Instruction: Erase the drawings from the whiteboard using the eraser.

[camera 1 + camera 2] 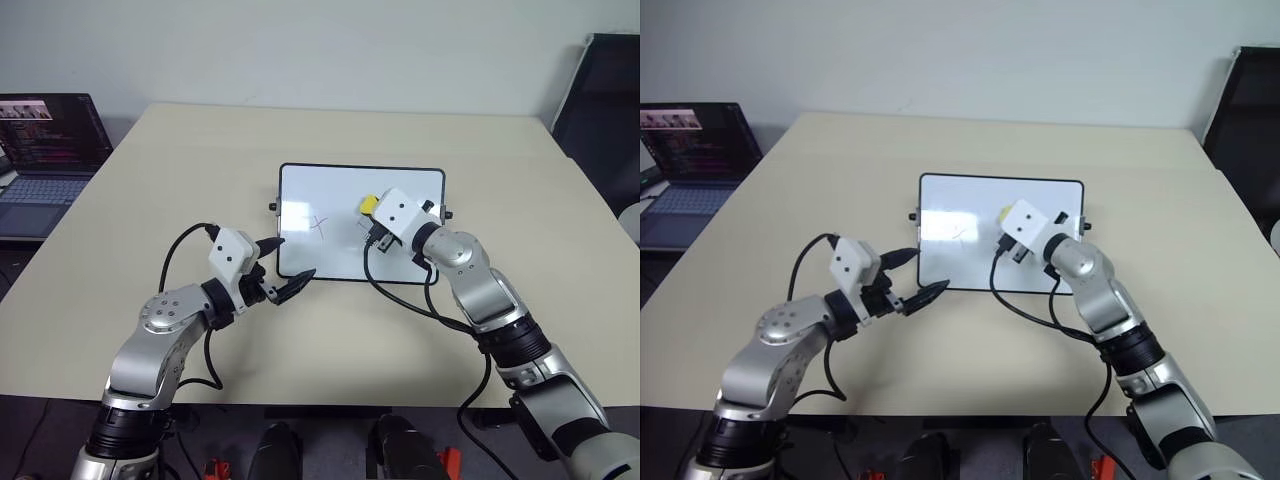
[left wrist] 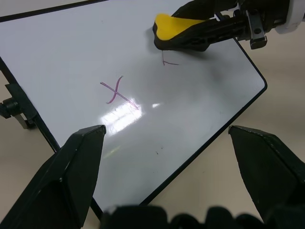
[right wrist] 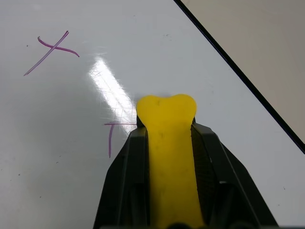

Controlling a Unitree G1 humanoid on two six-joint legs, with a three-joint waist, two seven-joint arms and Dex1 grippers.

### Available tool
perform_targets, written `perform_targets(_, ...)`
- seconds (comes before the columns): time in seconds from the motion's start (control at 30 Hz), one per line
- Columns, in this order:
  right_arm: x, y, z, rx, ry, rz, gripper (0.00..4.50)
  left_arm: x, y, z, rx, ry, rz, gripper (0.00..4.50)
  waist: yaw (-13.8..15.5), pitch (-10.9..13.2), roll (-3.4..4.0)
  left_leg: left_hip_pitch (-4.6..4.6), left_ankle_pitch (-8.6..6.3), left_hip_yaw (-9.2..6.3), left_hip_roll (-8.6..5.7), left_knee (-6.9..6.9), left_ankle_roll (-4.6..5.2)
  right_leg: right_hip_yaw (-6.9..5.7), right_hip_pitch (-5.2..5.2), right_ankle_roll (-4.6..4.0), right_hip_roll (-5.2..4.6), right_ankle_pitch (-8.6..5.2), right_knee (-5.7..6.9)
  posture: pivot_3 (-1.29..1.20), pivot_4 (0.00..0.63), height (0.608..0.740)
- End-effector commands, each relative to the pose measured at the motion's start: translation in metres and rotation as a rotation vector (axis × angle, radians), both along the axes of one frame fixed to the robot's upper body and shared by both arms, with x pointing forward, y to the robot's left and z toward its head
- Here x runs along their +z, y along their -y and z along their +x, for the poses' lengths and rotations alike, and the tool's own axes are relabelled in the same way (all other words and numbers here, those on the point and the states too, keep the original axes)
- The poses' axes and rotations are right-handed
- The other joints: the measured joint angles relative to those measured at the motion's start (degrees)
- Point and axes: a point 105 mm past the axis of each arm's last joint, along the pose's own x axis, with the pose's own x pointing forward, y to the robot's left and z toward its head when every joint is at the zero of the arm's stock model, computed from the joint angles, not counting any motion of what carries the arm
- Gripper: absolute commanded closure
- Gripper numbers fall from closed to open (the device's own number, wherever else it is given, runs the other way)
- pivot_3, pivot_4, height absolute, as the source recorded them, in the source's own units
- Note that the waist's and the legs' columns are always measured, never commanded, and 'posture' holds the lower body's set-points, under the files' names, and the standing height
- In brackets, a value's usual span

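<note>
Right gripper [image 3: 164,138] clamps the eraser [image 3: 167,143] over the whiteboard [image 1: 340,190]; eraser partly covers one of the drawings [image 3: 112,133], contact unclear. Left gripper [image 1: 285,270], fingers spread and empty, sits at the board's near-left corner.

Around the whiteboard [image 1: 340,250] the surface [image 1: 200,170] lies bare on its far, left and right sides. Over the board's right half the right pincer [image 1: 372,215], clamped on the eraser [image 1: 369,204], bars the way. At the board's near left corner the left pincer [image 1: 285,268] stands with fingers spread. The laptop [image 1: 45,160] sits well left of the board.
</note>
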Motion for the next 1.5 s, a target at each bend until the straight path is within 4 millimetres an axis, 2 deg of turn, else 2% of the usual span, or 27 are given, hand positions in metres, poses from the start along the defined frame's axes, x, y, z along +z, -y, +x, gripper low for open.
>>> perform_targets(0.03,-0.032,0.000,-0.015,0.064,-0.174,-0.070,3.64,0.009,0.005,-0.001,-0.023,0.048,-0.007,0.00,0.0,0.0,-0.02,0.00,0.00,0.00,0.00,-0.02,0.00,-0.01,0.01,0.03,0.00,-0.02,-0.02,0.00,0.150,0.740)
perform_targets(0.13,-0.031,-0.001,-0.017,0.075,-0.172,-0.092,3.64,0.010,0.006,-0.002,-0.026,0.049,-0.008,0.00,0.0,0.0,-0.01,0.00,0.00,0.00,0.01,-0.07,0.00,-0.02,0.02,0.05,0.00,-0.04,-0.04,0.00,0.150,0.740)
perform_targets(0.3,0.005,0.014,0.006,-0.069,0.061,-0.069,3.64,0.011,0.007,-0.002,-0.029,0.048,-0.008,0.00,-0.2,0.0,-0.01,0.03,0.00,0.00,0.00,-0.01,0.00,0.00,0.02,-0.01,0.00,0.00,-0.01,0.00,0.150,0.740)
perform_targets(0.4,0.011,0.005,0.004,-0.027,0.078,-0.037,3.64,0.011,0.008,-0.002,-0.031,0.048,-0.008,0.00,-0.1,0.0,-0.02,0.03,0.01,0.00,-0.02,0.04,0.01,0.02,0.01,-0.03,0.00,0.02,-0.02,0.00,0.150,0.740)
perform_targets(0.53,-0.004,-0.012,-0.006,0.064,0.011,-0.066,3.64,0.012,0.009,-0.002,-0.033,0.048,-0.009,0.00,-0.1,0.0,-0.02,0.02,0.02,0.00,-0.01,0.04,0.02,0.02,0.02,-0.03,0.00,0.03,-0.01,0.00,0.150,0.740)
perform_targets(0.7,-0.042,-0.011,-0.025,0.136,-0.180,-0.171,3.64,0.013,0.010,-0.003,-0.034,0.049,-0.011,0.00,-0.3,0.0,-0.01,0.03,0.01,0.00,0.06,-0.12,0.03,-0.01,0.00,0.01,0.06,-0.02,-0.03,0.00,0.150,0.740)
perform_targets(0.77,-0.046,-0.008,-0.029,0.142,-0.196,-0.191,3.64,0.013,0.010,-0.003,-0.034,0.048,-0.010,0.00,-0.2,0.0,-0.01,0.03,0.01,-0.01,0.05,-0.13,0.03,-0.01,0.01,0.03,0.06,-0.04,-0.04,0.00,0.150,0.740)
perform_targets(0.83,-0.036,-0.003,-0.021,0.090,-0.136,-0.172,3.64,0.013,0.010,-0.003,-0.034,0.047,-0.010,0.00,-0.2,0.0,-0.02,0.02,0.01,0.00,0.04,-0.10,0.03,0.01,0.01,0.03,0.06,-0.05,-0.06,0.00,0.150,0.740)
perform_targets(0.9,-0.010,0.009,-0.004,-0.016,0.001,-0.132,3.64,0.012,0.010,-0.002,-0.037,0.046,-0.011,0.00,-0.2,0.0,-0.02,0.03,0.01,0.00,0.02,-0.05,0.02,0.03,0.02,0.00,0.05,-0.02,-0.05,0.00,0.150,0.740)
perform_targets(0.97,0.006,0.020,0.005,-0.073,0.083,-0.121,3.64,0.012,0.011,-0.002,-0.042,0.044,-0.014,0.00,-0.2,0.0,-0.02,0.03,0.02,0.00,0.01,-0.01,0.02,0.03,0.00,-0.05,0.05,0.01,-0.05,0.00,0.150,0.740)
perform_targets(1.13,-0.020,0.029,-0.004,-0.050,-0.042,-0.173,3.64,0.011,0.012,-0.001,-0.043,0.045,-0.014,0.00,0.2,0.0,-0.09,0.03,0.02,0.00,-0.02,0.03,0.02,0.06,-0.02,-0.06,0.03,0.02,-0.12,0.00,0.150,0.740)
perform_targets(1.23,-0.033,0.027,-0.015,0.012,-0.098,-0.218,3.64,0.011,0.012,-0.001,-0.044,0.044,-0.015,0.00,0.2,0.0,-0.10,0.01,0.02,0.00,-0.01,0.01,0.02,0.05,0.11,-0.04,0.03,0.00,-0.14,0.00,0.150,0.740)
perform_targets(1.4,-0.035,0.013,-0.027,0.093,-0.076,-0.230,3.64,0.011,0.011,-0.001,-0.038,0.039,-0.021,0.00,0.0,0.0,-0.10,0.01,0.02,0.01,0.01,-0.11,0.03,0.04,0.08,0.02,0.04,-0.06,-0.16,0.00,0.150,0.740)
perform_targets(1.5,-0.026,0.006,-0.023,0.087,-0.027,-0.198,3.64,0.011,0.011,-0.001,-0.038,0.040,-0.021,0.00,-0.2,0.0,-0.10,0.01,0.02,0.01,0.00,-0.08,0.02,0.06,0.08,0.01,0.04,-0.06,-0.16,0.00,0.150,0.740)
